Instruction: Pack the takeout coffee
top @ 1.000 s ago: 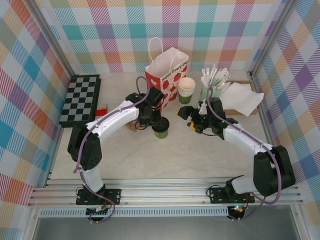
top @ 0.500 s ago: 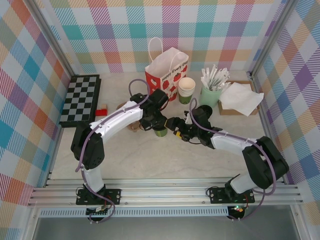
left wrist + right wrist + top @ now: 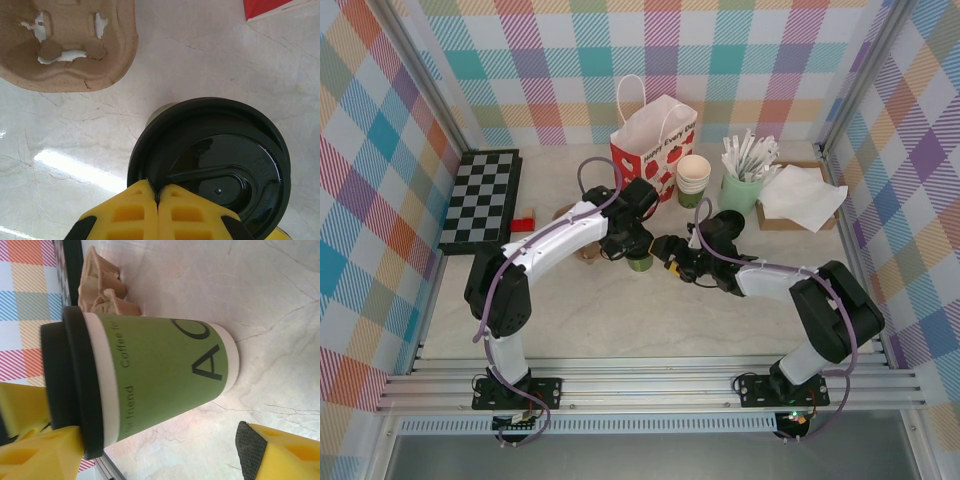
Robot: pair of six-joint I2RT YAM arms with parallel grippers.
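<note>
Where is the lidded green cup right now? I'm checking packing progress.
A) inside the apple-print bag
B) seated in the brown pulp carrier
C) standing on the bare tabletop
C: in the right wrist view the green cup stands with its base on the marble table, and the pulp carrier lies behind it.

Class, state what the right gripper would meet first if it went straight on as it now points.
The takeout coffee cup: it stands directly ahead of the right gripper, jaws open.
</note>
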